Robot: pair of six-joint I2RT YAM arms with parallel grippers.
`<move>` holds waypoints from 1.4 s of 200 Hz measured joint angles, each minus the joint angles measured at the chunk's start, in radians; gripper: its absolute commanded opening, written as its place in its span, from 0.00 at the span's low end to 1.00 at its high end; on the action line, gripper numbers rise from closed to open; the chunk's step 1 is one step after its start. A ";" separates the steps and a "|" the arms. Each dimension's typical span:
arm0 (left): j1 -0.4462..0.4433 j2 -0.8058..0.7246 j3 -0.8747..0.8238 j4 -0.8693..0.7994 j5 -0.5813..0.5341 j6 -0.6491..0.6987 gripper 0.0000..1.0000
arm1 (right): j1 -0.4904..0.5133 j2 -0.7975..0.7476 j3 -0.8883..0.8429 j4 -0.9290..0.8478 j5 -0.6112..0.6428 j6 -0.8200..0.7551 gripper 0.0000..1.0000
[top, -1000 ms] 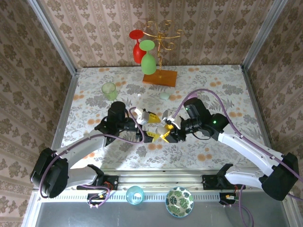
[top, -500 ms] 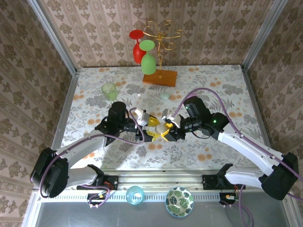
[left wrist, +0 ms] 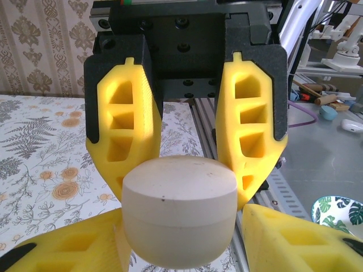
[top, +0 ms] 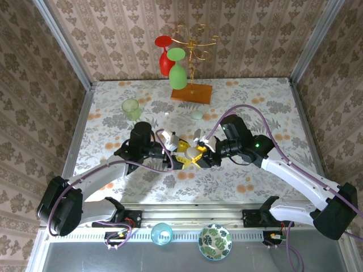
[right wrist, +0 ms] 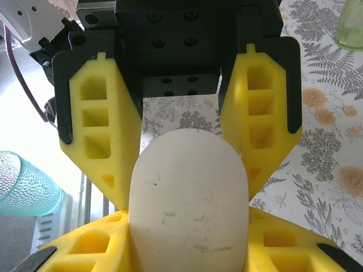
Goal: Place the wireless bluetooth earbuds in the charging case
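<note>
Jaws, L closing and R clamped on one cream charging case (top: 193, 152), lid shut, mid-frame in my top cam, over floral counter (top: 255, 102).

Beige damask wallpaper walls (top: 102, 34) around a floral-print tabletop (top: 261, 102), seemingly a cluttered workbench (left wrist: 334, 62) beyond

A robotics lab booth dressed up as a home: beige damask-patterned wallpaper panels (top: 113, 39) hang in bare aluminium frame posts (top: 63, 44), a floral-printed tabletop (top: 255, 102) carries a gold wire glass rack (top: 195, 39), and a grey workbench (left wrist: 317, 153) alongside holds tools and cables.
</note>
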 measured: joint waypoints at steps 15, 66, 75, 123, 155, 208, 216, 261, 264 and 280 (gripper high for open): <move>-0.001 0.000 0.000 0.000 0.001 0.001 0.47 | 0.000 0.000 0.000 -0.004 0.000 -0.001 0.20; 0.000 0.001 0.000 -0.014 0.008 -0.003 0.33 | 0.002 0.000 0.000 -0.021 -0.008 -0.011 0.21; 0.000 0.002 0.000 -0.015 0.009 -0.004 0.30 | 0.002 0.000 0.000 -0.024 -0.008 -0.011 0.22; -0.001 0.003 0.000 -0.014 0.011 -0.008 0.27 | 0.002 -0.004 -0.005 -0.021 -0.006 -0.008 0.42; -0.002 0.004 0.000 0.009 0.013 -0.016 0.26 | -0.008 -0.029 -0.025 0.011 -0.003 0.016 0.50; -0.005 0.003 0.000 0.039 0.014 -0.019 0.26 | -0.031 -0.049 -0.036 0.021 0.000 0.063 0.58; -0.005 0.004 0.000 0.039 0.015 -0.019 0.26 | -0.034 -0.053 -0.039 0.022 0.000 0.068 0.59; -0.005 0.006 0.000 0.048 0.011 -0.019 0.26 | -0.058 -0.086 -0.055 0.029 -0.002 0.090 0.61; -0.005 0.008 0.000 0.048 0.011 -0.019 0.26 | -0.059 -0.089 -0.057 0.031 -0.003 0.092 0.61; -0.005 0.018 0.000 0.054 0.011 -0.020 0.26 | -0.070 -0.102 -0.064 0.040 -0.004 0.103 0.62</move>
